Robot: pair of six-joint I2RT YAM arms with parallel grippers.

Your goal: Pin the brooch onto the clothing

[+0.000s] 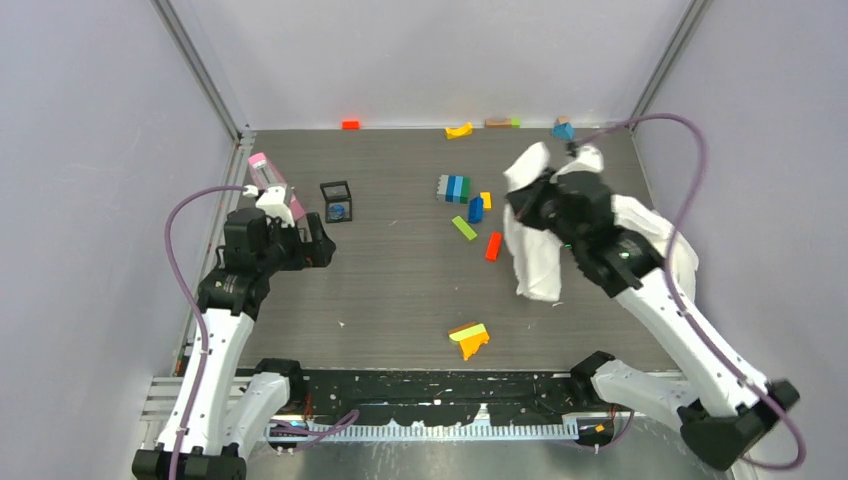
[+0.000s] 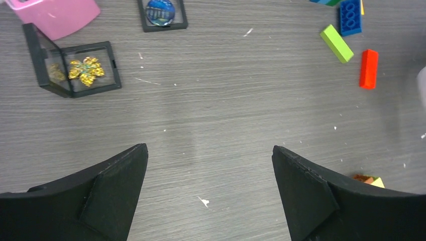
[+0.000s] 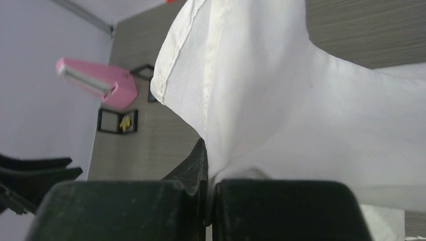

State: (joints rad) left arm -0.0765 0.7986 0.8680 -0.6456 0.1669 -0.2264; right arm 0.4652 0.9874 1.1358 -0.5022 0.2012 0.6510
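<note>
Grips limp, light, thin shirt (image 1: 535,262) by its seamed edge in closed right end effector (image 3: 208,186); holds left end effector (image 2: 209,150) wide, empty.

The right arm (image 1: 640,275) hides much of the shirt (image 1: 535,265); the pink case (image 2: 60,17) is cropped.

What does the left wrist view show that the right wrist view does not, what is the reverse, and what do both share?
Only left wrist: the round blue brooch in its black frame, plus a green block, a red block and a blue block. Only right wrist: the shirt pinched in the shut right gripper. Both: the pink box, the black case holding a gold leaf, and the table.
</note>
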